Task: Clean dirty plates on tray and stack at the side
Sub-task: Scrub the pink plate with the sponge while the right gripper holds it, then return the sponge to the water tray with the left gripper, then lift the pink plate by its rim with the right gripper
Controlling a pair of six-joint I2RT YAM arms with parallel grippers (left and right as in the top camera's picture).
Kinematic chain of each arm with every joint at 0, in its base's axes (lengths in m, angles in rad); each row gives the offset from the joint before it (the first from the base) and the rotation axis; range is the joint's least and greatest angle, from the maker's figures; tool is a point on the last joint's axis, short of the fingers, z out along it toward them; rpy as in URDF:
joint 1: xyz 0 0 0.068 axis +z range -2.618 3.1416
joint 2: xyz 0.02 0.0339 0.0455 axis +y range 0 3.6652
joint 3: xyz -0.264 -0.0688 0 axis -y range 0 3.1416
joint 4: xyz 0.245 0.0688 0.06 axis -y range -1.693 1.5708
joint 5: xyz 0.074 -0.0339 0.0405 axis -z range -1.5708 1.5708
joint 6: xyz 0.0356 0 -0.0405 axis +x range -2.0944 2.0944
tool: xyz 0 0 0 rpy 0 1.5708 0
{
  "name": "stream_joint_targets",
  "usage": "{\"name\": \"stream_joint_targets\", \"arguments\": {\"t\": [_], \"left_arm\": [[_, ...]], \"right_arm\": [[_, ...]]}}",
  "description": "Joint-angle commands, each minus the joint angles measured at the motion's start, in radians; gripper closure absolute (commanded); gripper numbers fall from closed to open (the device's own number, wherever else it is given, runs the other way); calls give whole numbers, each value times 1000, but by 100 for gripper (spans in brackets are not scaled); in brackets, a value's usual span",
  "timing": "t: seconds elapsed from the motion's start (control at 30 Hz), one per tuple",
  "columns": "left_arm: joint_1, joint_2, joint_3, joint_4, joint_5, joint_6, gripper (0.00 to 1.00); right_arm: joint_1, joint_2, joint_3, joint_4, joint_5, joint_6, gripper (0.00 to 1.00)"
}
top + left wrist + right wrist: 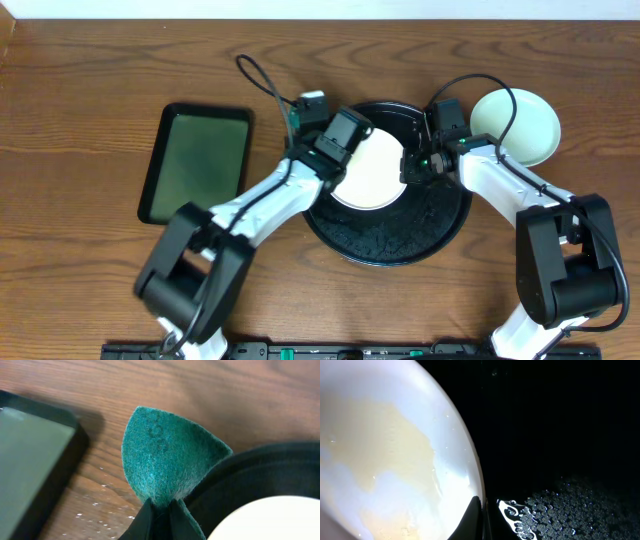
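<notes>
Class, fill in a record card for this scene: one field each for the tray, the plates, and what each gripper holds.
Black tray: table centre, wet
White plate: on black tray
Mint plate: on table, beyond tray's right edge
Left gripper: shut on green scouring pad
Right gripper: shut on white plate's rim

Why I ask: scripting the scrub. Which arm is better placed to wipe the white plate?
Left: the left claw holds the green scouring pad beside the white plate; the right claw pinches that plate's rim.
</notes>
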Motion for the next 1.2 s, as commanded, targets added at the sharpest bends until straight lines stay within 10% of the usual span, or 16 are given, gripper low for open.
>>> {"name": "stream_joint_targets", "arguments": {"t": [0.0,0.47,0.53,1.17], "left_arm": [[31,-132,-10,-23,77,5,93],[480,-351,-10,-316,340,-39,93],[565,-348,-10,-368,340,-37,92],[741,-43,-18,-311,592,34,92]], "right_arm": [[5,-36,44,-30,-9,-61,99],[168,-220,240,-236,561,-386,99],[188,-223,239,-253,535,-282,80],[134,44,235,-239,252,-59,57]]}}
